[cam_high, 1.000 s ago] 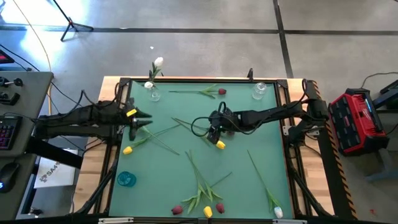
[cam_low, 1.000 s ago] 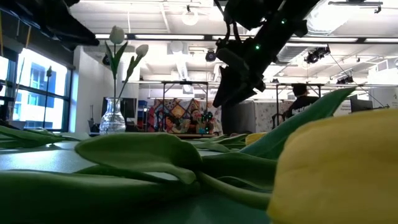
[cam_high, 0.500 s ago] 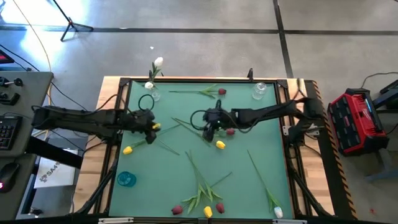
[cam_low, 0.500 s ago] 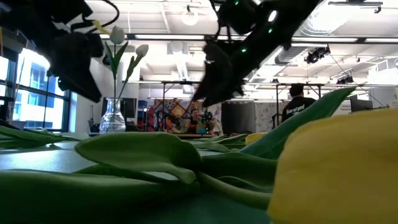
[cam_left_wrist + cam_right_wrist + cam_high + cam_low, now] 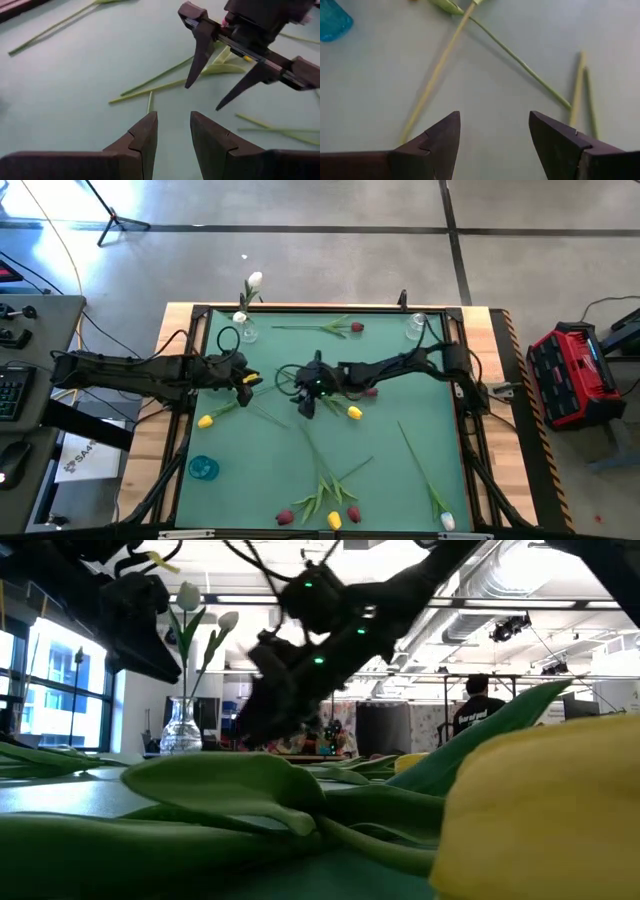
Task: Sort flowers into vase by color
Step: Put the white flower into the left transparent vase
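The right gripper (image 5: 305, 406) hangs over the middle of the green tabletop (image 5: 400, 480) with its jaws spread wide and nothing between them; its wrist view shows bare stems (image 5: 520, 62) lying on the mat below. The left gripper (image 5: 172, 131) is just to the left of it, jaws parted by a narrow gap and holding nothing, pointed at the right gripper's fingers (image 5: 200, 55) close ahead. The flowers lie scattered: a yellow tulip (image 5: 354, 413) and a dark red tulip (image 5: 371, 391) just right of the right gripper, another yellow one (image 5: 205, 421) near the left edge, a red one (image 5: 357, 327) at the far side, a cluster of red and yellow heads (image 5: 335, 515) at the near edge, and a white one (image 5: 447, 522) in the near right corner. A clear vase (image 5: 246, 330) in the far left corner holds white tulips (image 5: 255, 280); a second clear vase (image 5: 416, 326) in the far right corner and a blue vase (image 5: 203, 468) near the left front look empty. White paper (image 5: 80, 460) beside the tabletop bears lettering too small to read.
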